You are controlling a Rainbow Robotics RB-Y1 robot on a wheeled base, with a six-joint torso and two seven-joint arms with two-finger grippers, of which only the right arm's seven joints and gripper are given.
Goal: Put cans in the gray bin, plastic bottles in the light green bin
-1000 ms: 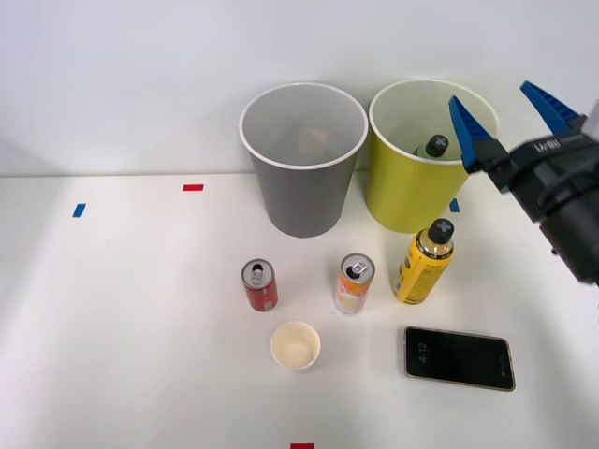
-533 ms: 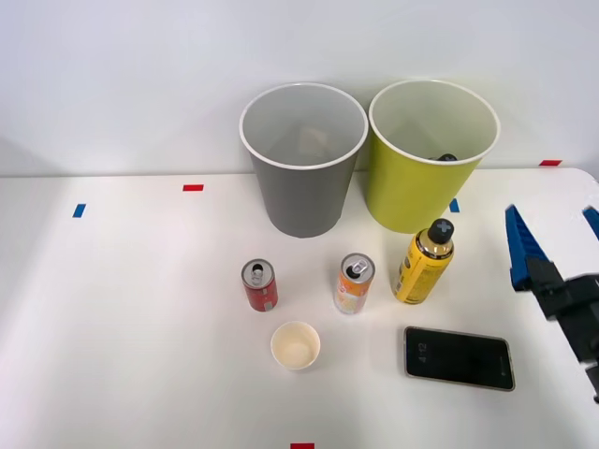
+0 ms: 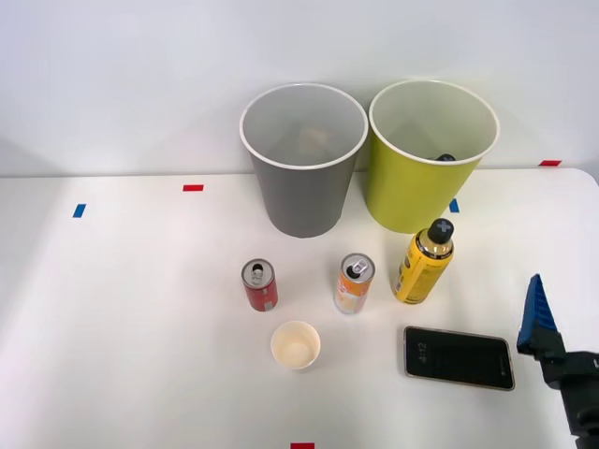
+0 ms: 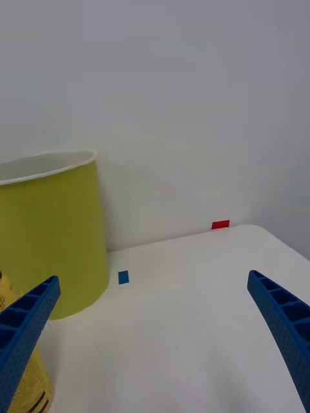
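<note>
Altogether, two tall round plastic buckets stand at the upper centre of the front view: the gray bin on the left, the yellow-green light green bin touching it on the right, a black cap just showing inside the green one. Below them stand two pull-tab cans, a short red can and a taller orange-and-white can, and one yellow black-capped plastic bottle to their right. One cream paper cup sits lower centre; one black phone, its screen reading 4:12, lies lower right. At the lower right corner the right gripper holds nothing, its blue ribbed fingers spread wide apart, touching nothing.
</note>
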